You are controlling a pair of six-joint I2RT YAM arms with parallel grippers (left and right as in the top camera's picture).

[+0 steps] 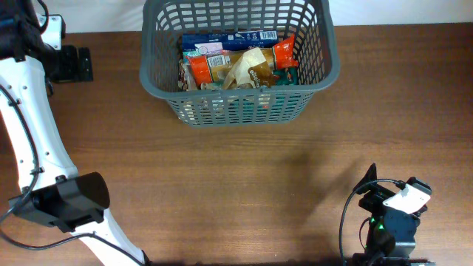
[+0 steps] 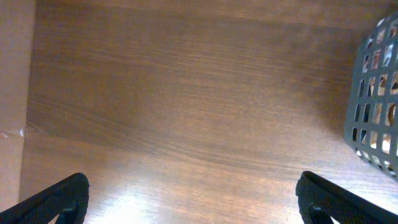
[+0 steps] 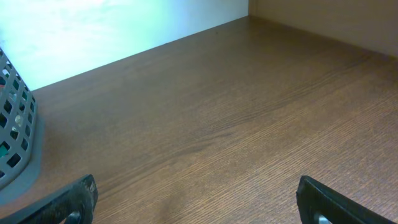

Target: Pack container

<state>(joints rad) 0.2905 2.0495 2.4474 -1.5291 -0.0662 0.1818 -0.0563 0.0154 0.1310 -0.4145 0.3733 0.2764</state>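
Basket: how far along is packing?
Done: the basket holds several snack packets, orange, blue and tan ones piled together. In hand: nothing; the left gripper and right gripper are both open and empty, over the table with the basket at the edge of each wrist view. Left: no packet shows outside the basket, so packing looks finished.

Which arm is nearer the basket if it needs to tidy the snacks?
Left, probably. The left tool, open, hangs near the basket side; the right tool, also open, is farther off near the table front edge.
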